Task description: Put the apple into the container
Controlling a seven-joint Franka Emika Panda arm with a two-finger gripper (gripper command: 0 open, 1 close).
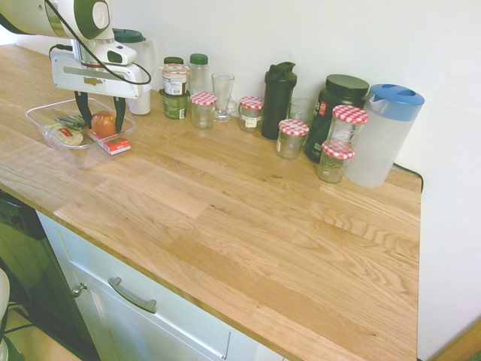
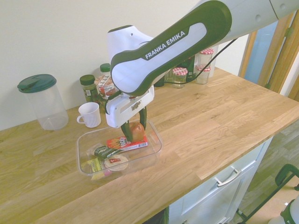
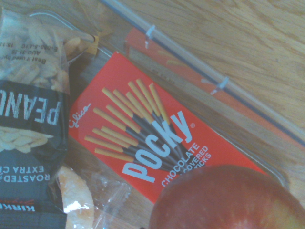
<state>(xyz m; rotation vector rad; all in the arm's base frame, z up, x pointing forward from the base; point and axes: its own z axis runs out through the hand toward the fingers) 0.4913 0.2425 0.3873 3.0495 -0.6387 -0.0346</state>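
Now I see the gripper [image 2: 132, 132] pinching the apple [image 2: 137, 131] inside the container [image 2: 156, 145] — over the red Pocky box [image 2: 128, 143], peanut bag [image 2: 103, 151] at its nine o'clock.

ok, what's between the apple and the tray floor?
The red Pocky box, right under the apple in the wrist view; tray holds both.

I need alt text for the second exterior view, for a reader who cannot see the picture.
A white robot arm's gripper holds a red apple low over a clear plastic container on a wooden countertop. The container already holds a red Pocky box and other snack packets. A white mug stands behind it.
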